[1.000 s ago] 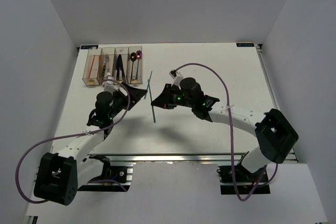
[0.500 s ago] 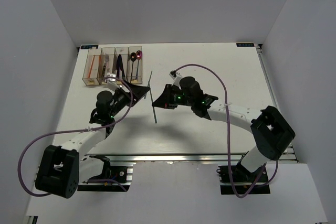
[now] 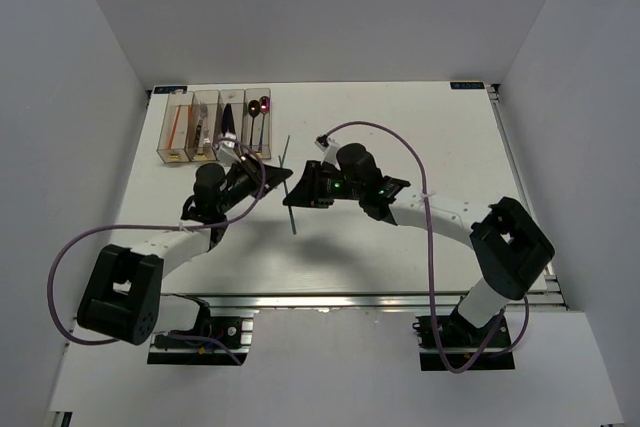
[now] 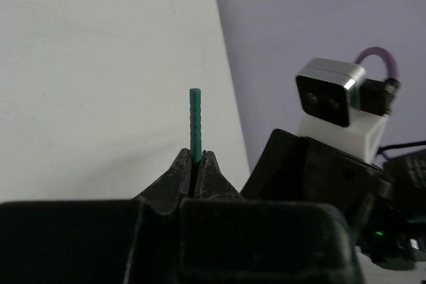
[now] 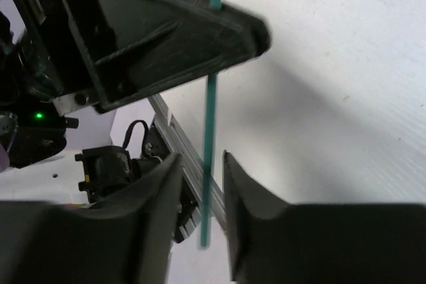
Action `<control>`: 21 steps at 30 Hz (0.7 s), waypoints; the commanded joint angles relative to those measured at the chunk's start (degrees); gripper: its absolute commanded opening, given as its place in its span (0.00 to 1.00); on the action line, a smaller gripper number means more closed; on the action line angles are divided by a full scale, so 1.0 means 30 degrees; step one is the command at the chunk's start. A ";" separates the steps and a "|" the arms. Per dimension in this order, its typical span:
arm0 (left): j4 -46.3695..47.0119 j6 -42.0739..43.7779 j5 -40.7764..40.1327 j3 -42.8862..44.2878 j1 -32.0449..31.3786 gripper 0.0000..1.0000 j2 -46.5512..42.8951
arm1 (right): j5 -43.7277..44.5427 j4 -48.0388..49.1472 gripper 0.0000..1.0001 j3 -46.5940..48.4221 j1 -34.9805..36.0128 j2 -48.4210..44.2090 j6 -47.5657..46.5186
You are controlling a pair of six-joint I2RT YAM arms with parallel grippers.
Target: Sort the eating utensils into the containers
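Looking at a mid-air handoff: left gripper (image 4: 196, 161) was wide open a sec ago, now it's pressed tight on the green chopstick (image 4: 195, 124), tip poking up past the jaws. Right gripper (image 5: 202, 164) was clamped on it before, now its fingers are spread w/ the stick running free between them. So the stick hangs above the table (image 3: 420, 127) btw both arms, near the containers (image 3: 194, 97) but not in one yet. Imo left arm owns it now & can take it to a bin.
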 commanded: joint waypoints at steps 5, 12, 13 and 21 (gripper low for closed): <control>-1.5940 1.1032 -0.9975 1.0187 0.0224 0.00 0.2359 | 0.3053 -0.2905 0.50 -0.1280 -0.2916 -0.2869 -0.0712; -1.6642 2.1888 -1.6654 1.8312 0.2242 0.00 0.6607 | 0.4470 -0.5661 0.85 -0.3338 -0.4943 -0.5663 -0.2965; -1.6548 2.2956 -1.6417 1.9623 0.3086 0.00 0.7167 | 0.4443 -0.5900 0.85 -0.3220 -0.4972 -0.5808 -0.3519; -1.3775 2.5630 -1.4832 2.4822 0.7166 0.06 1.2941 | 0.1779 -0.4206 0.86 -0.4799 -0.4972 -0.6600 -0.3817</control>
